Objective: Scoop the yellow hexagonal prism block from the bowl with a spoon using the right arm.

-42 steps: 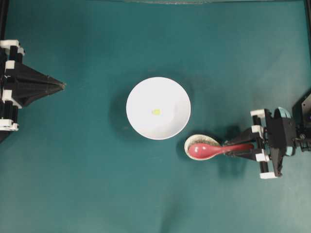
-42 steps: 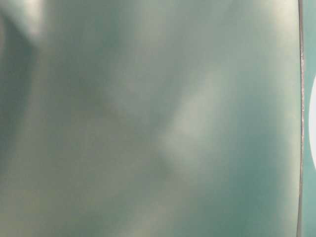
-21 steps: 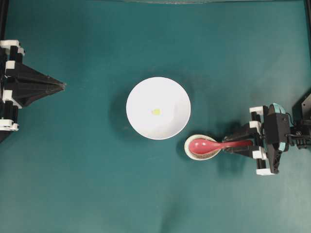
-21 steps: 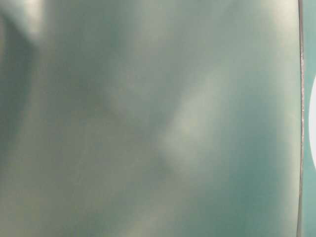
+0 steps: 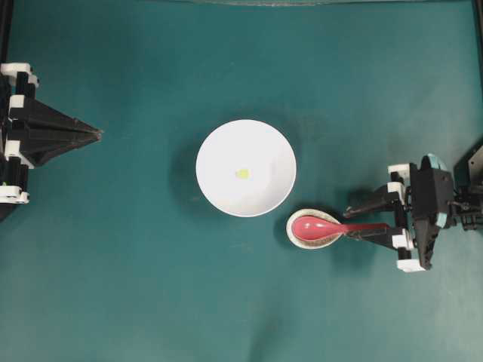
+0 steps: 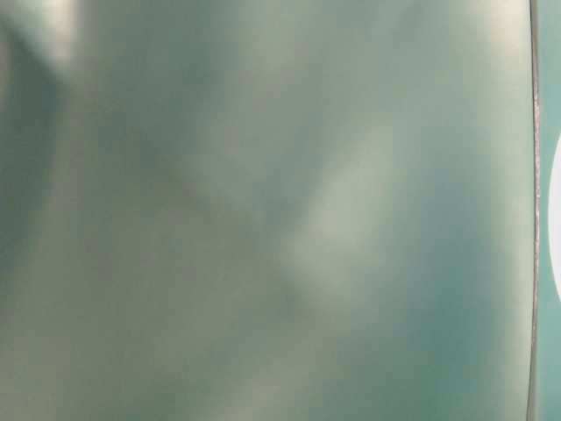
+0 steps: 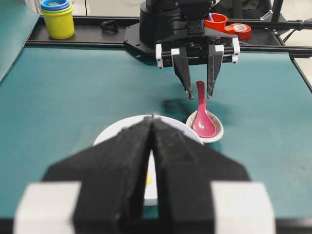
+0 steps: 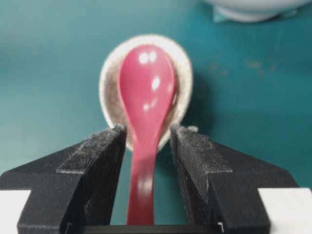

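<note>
The white bowl [image 5: 246,167] stands mid-table with the tiny yellow hexagonal prism block [image 5: 242,173] lying inside it. The pink-red spoon [image 5: 317,228] rests with its head in a small speckled dish [image 5: 296,234] just right of the bowl, handle pointing right. My right gripper [image 5: 361,220] is open around the handle, and the wrist view shows the spoon [image 8: 147,83] between the fingers [image 8: 195,156] with gaps on both sides. My left gripper [image 5: 96,133] is shut at the far left, away from the bowl [image 7: 112,136].
Behind the right arm's base stand stacked yellow and blue cups [image 7: 58,19], a red cup [image 7: 216,21] and a red tape roll [image 7: 241,30]. The table-level view is a teal blur.
The right gripper's jaws have spread apart and let go of the spoon's handle. The spoon's head has settled straight in the speckled dish. The left arm has not moved.
</note>
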